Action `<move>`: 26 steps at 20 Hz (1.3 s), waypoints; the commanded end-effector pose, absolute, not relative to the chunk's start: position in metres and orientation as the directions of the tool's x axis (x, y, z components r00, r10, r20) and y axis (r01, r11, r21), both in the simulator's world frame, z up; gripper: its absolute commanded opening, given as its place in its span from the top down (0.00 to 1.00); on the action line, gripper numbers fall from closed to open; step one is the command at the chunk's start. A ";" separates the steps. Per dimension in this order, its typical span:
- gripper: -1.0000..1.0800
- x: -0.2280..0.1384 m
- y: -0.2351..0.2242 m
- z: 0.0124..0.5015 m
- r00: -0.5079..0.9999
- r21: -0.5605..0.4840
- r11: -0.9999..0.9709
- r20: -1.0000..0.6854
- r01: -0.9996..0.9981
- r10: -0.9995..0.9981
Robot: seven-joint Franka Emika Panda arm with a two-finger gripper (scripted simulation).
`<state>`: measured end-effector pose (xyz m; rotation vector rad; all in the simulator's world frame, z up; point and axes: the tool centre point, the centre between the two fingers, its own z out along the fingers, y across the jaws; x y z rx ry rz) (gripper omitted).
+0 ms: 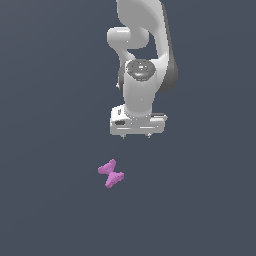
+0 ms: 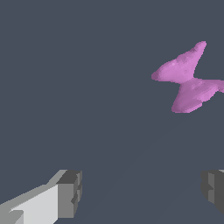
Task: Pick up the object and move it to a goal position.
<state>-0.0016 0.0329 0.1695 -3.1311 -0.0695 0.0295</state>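
The object (image 1: 111, 173) is a small pink-magenta bow-tie shaped piece lying on the dark grey floor, below and toward the exterior view's left of the white arm's hand. My gripper (image 1: 136, 135) hangs apart from it, only its fingertips peeking under the hand. In the wrist view the object (image 2: 188, 81) lies well off from the fingers (image 2: 70, 192), which stand wide apart with nothing between them. My gripper (image 2: 140, 192) is open.
A plain dark grey floor (image 1: 50, 200) fills both views. The white arm (image 1: 142, 60) rises behind the hand at the upper middle of the exterior view.
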 end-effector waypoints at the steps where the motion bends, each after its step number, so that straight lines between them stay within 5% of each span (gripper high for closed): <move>1: 0.19 -0.002 0.033 0.169 0.999 -0.010 -0.999 -0.019 0.044 0.044; 13: 0.19 0.011 0.031 0.162 0.998 0.001 -0.999 -0.042 -0.050 -0.050; 26: 0.19 0.052 0.016 0.135 0.923 0.053 -0.930 -0.114 -0.364 -0.367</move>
